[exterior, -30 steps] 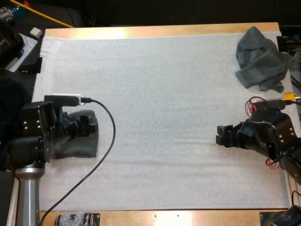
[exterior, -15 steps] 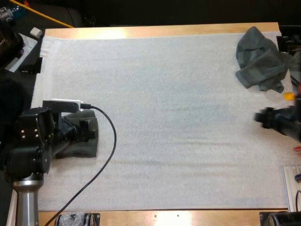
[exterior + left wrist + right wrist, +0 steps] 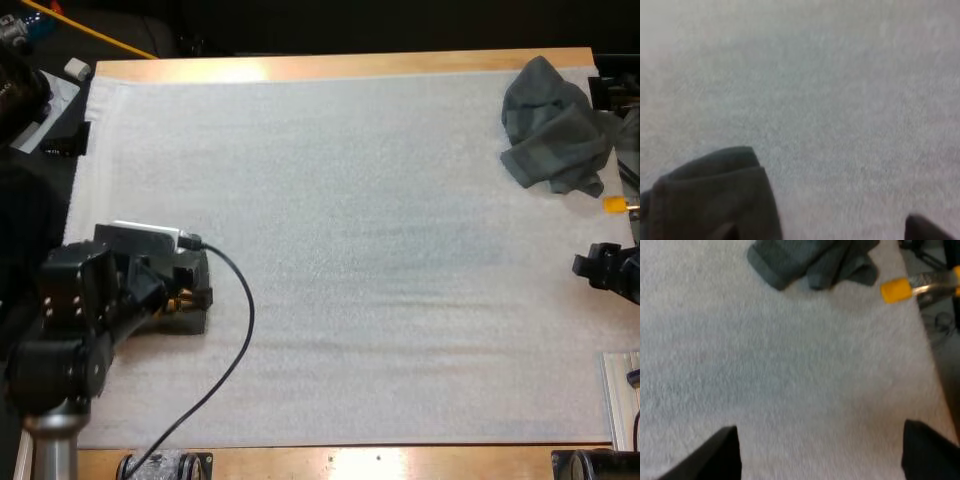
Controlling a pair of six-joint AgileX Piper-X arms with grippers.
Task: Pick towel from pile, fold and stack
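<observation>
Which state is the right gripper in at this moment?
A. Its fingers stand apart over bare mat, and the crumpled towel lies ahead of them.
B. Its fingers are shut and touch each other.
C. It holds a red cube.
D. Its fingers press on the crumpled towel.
A: in the right wrist view the right gripper has its two fingers wide apart with bare white mat between them, clear of the crumpled towel.

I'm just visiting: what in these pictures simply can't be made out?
High view: the left arm covers most of the folded towel, so its layers cannot be counted.
High view: the right end effector is cut off by the picture's edge.
Right wrist view: the crumpled towel runs past the edge; its full shape is hidden.
</observation>
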